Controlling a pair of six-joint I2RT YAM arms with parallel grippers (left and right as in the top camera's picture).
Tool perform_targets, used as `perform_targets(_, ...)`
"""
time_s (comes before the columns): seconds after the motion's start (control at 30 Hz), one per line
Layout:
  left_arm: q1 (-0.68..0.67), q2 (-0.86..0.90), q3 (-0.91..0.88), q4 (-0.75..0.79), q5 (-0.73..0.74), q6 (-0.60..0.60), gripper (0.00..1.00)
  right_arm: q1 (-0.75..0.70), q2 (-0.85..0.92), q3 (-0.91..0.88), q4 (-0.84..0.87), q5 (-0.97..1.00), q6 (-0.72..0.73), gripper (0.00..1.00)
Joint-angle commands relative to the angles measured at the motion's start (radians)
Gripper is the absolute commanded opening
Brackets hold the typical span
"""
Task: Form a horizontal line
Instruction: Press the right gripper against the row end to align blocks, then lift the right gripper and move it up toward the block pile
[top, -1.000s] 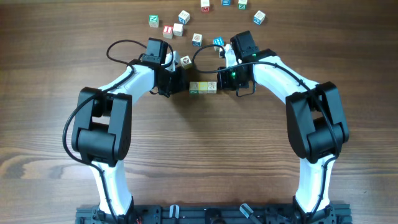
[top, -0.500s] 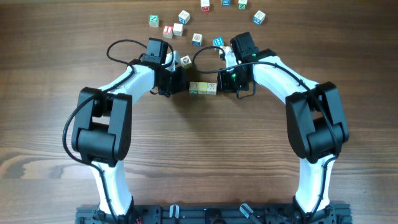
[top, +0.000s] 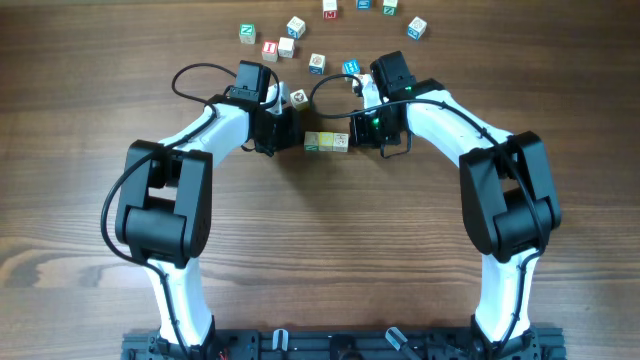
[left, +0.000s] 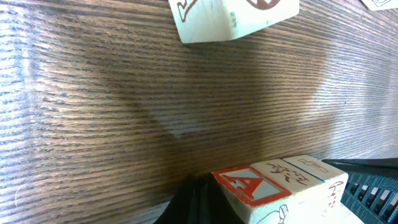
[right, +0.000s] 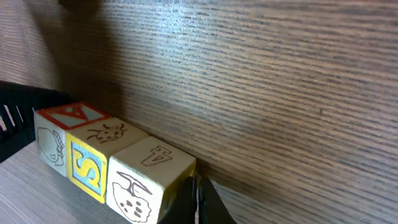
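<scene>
Three small wooden letter cubes (top: 327, 142) lie edge to edge in a horizontal line at the table's middle. In the right wrist view they are a red "A" cube (right: 62, 127), a yellow "S" cube (right: 99, 155) and a cube with dark drawings. My left gripper (top: 292, 138) is shut, its tip (left: 199, 199) against the line's left end beside the red "A" cube (left: 252, 185). My right gripper (top: 357, 135) is shut, its tip (right: 198, 202) against the line's right end.
Several loose letter cubes lie scattered behind the arms, among them one with a brown mark (top: 298, 98), a blue one (top: 350, 68) and a red one (top: 269, 48). A loose cube (left: 230, 15) shows at the top of the left wrist view.
</scene>
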Motion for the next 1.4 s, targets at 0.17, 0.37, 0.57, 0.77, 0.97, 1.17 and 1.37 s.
perform_targets(0.17,0.000,0.108,-0.066,-0.045,-0.185,0.013,0.04,0.003,-0.012,-0.011,0.010,-0.048,0.002,0.04)
perform_targets(0.37,-0.001,0.108,-0.066,-0.045,-0.184,0.012,0.04,0.003,-0.012,-0.011,0.026,-0.048,0.003,0.04)
perform_targets(0.57,-0.001,0.108,-0.066,-0.053,-0.185,0.013,0.04,0.003,-0.012,-0.011,0.031,-0.047,0.001,0.04)
perform_targets(0.77,0.000,0.108,-0.066,-0.056,-0.185,0.013,0.04,0.003,-0.012,-0.011,0.031,-0.039,0.001,0.05)
perform_targets(0.97,0.000,0.108,-0.066,-0.057,-0.185,0.013,0.04,0.003,-0.012,-0.011,0.031,-0.002,0.002,0.04)
perform_targets(1.17,0.000,0.108,-0.066,-0.056,-0.207,0.013,0.10,0.003,-0.012,-0.011,-0.004,0.098,0.005,0.09)
perform_targets(1.37,0.000,0.108,-0.066,-0.056,-0.239,0.010,0.09,0.003,-0.012,-0.011,-0.023,0.162,0.014,0.08)
